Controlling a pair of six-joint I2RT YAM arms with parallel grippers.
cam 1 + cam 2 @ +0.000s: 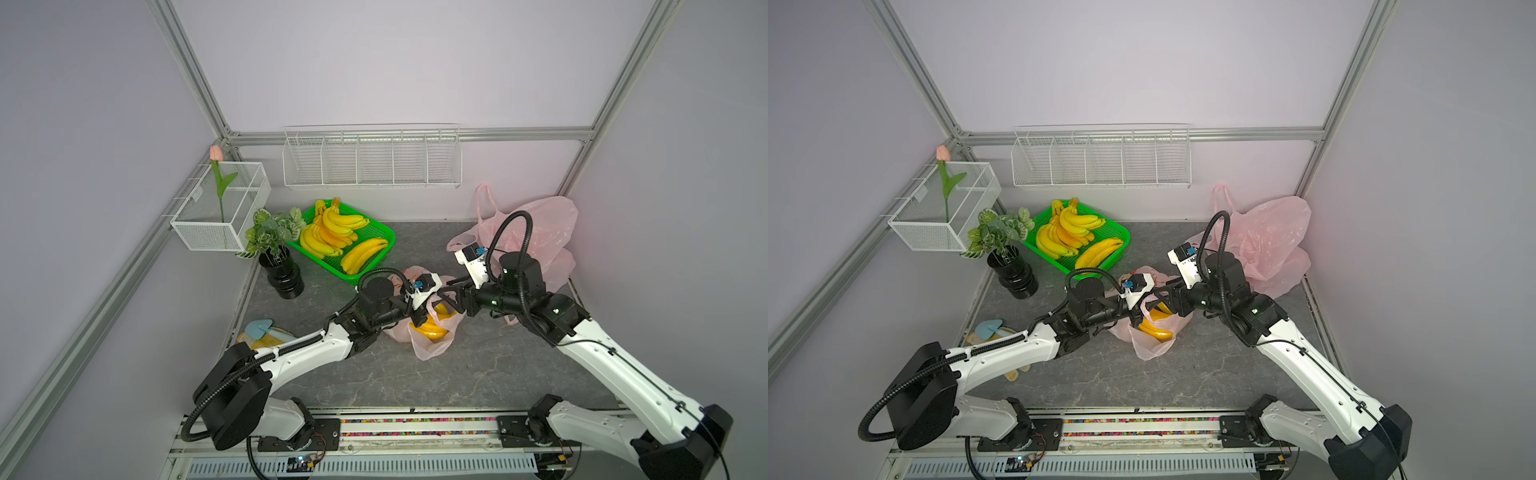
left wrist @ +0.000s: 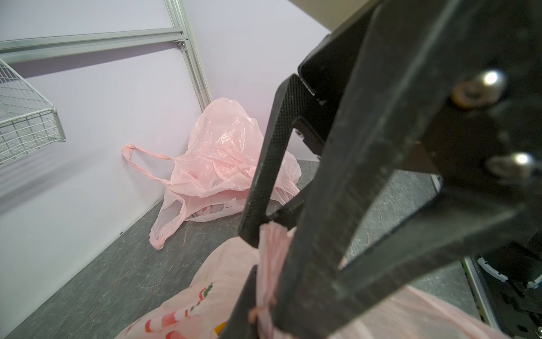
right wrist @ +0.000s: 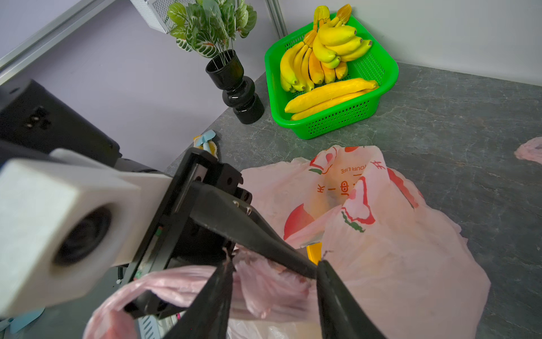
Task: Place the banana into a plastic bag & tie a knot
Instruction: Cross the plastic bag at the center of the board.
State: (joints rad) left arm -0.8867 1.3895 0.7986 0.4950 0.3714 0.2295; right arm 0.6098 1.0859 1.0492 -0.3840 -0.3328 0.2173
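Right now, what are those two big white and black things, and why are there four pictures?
They are two robot arms with pinchers called grippers. Two pictures look down from overhead; the other two come from a camera on each wrist. On the grey table sit a green basket of bananas, a plant in a black vase, spare pink bags, and a printed pink bag with more bananas inside. The left gripper pinches that bag's bunched handle. The right gripper's jaws stand apart around the plastic nearby. I see no knot yet.
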